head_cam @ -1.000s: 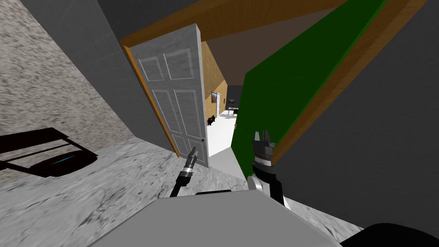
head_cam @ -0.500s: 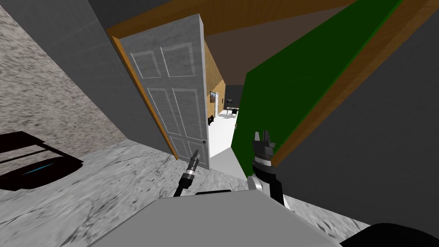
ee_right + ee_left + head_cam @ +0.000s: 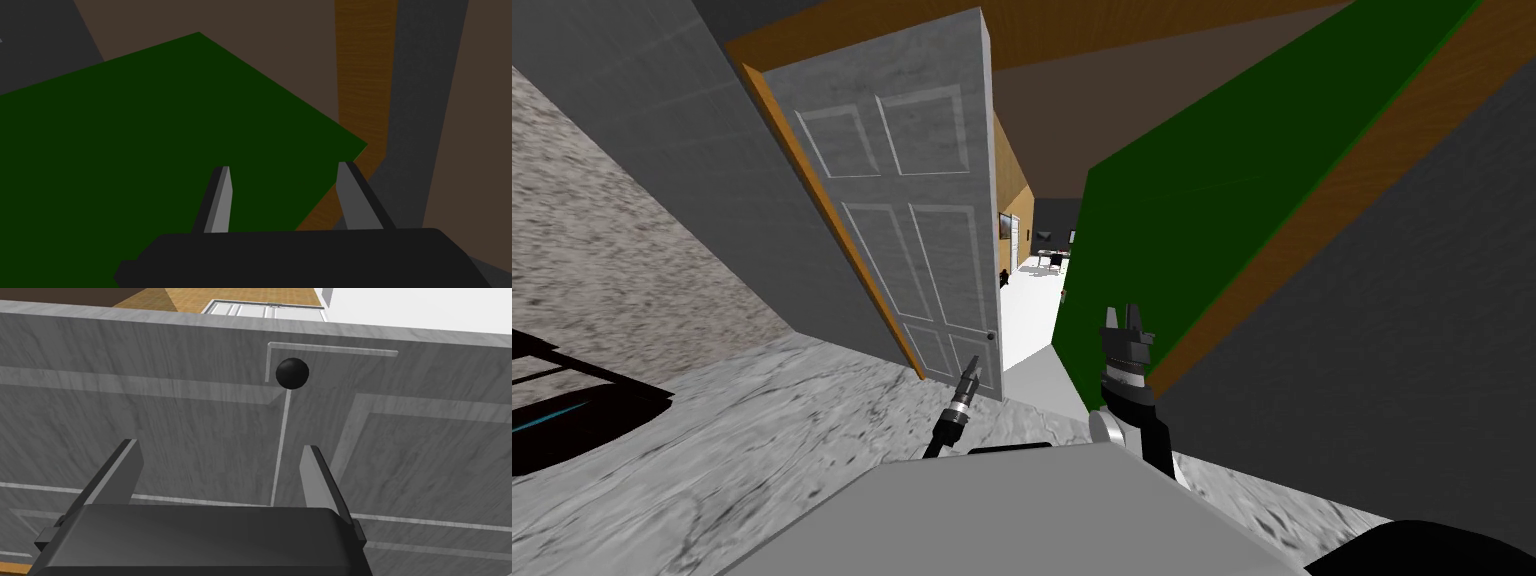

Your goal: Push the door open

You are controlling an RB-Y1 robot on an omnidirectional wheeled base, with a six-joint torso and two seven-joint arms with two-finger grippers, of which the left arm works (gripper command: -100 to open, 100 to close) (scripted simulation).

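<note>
Grey walls close the scene: one on the left (image 3: 662, 150) and a darker one on the right (image 3: 1412, 350). A marbled grey floor (image 3: 762, 450) lies near. On the right side of the doorway stands a green wall (image 3: 1192, 200) (image 3: 125, 150) that runs away toward the far rooms.

The door (image 3: 912, 200) (image 3: 150, 413) is grey with raised panels. It hangs in an orange-brown frame (image 3: 845, 245), hinged on the left, and stands partly open with its free edge swung to the near side. Between that edge and the green wall a gap shows a far room with a white floor (image 3: 1027, 320) and small dark furniture. At the near left a dark, flat object (image 3: 572, 420) lies on the floor, cut off by the picture's edge.

The right gripper (image 3: 1121, 315) (image 3: 283, 166) is held up in front of the near edge of the green wall. Its fingers are apart and hold nothing.

The left gripper (image 3: 973, 368) (image 3: 219, 445) points at the door's face, low and near the free edge. Its fingers are spread wide and empty. They are close to the panel, but I cannot tell whether they touch it.

The black round knob (image 3: 991, 337) (image 3: 292, 373) sits on the door just beyond the left gripper, clear of both fingers.
</note>
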